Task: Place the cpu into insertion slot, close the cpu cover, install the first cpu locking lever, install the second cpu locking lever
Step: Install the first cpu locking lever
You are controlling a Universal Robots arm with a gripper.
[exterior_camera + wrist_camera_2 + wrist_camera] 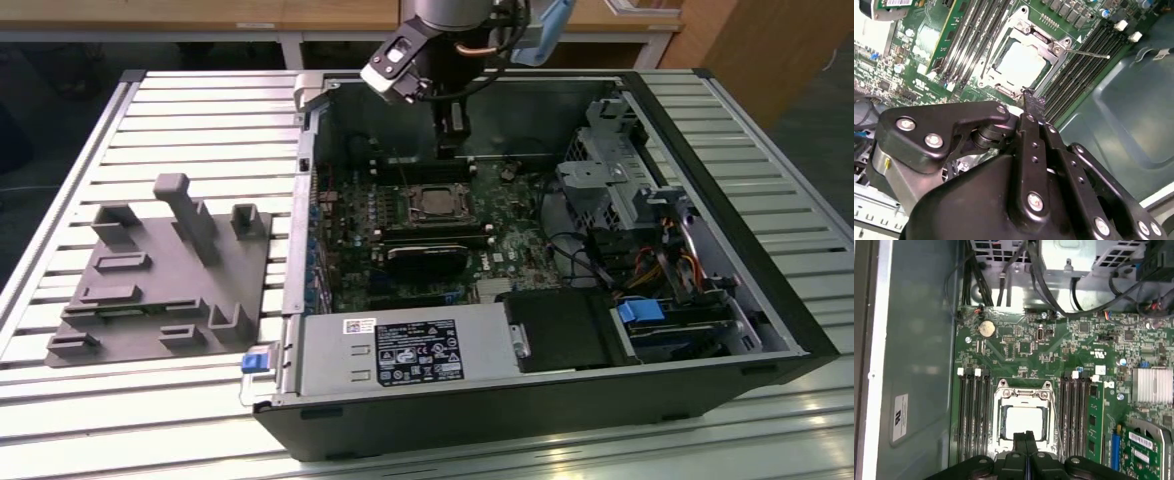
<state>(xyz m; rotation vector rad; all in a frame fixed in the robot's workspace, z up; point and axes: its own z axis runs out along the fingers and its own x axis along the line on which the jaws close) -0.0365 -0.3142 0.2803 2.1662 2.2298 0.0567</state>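
In the exterior view, an open computer case [534, 410] lying on the slatted desk [174, 110], with a grey moulded fixture [160, 270] beside it toward the exterior view's left. Inside, on the green motherboard [354, 210], the cpu [437, 204] seated in the insertion slot [415, 192], just beyond a black block [427, 258]. Hanging over the far part of the board, the claw [454, 150], pointed down, a little beyond the socket.

In the second wrist view, the claw [1032, 102] clenched, fingers pressed together, grasping nothing. Past its tips, the cpu cover [1046, 42] lying flat around the cpu [1021, 62], pale chip top showing through the window. From one corner of the socket, a thin lever rod [1089, 53] jutting out over the memory slots [1084, 75].

In the first wrist view, the clenched claw [1026, 436] overlapping one edge of the cpu [1025, 419]; contact impossible to tell. Around the chip, the cpu cover [1023, 394], with memory slots [974, 415] in rows on both sides.
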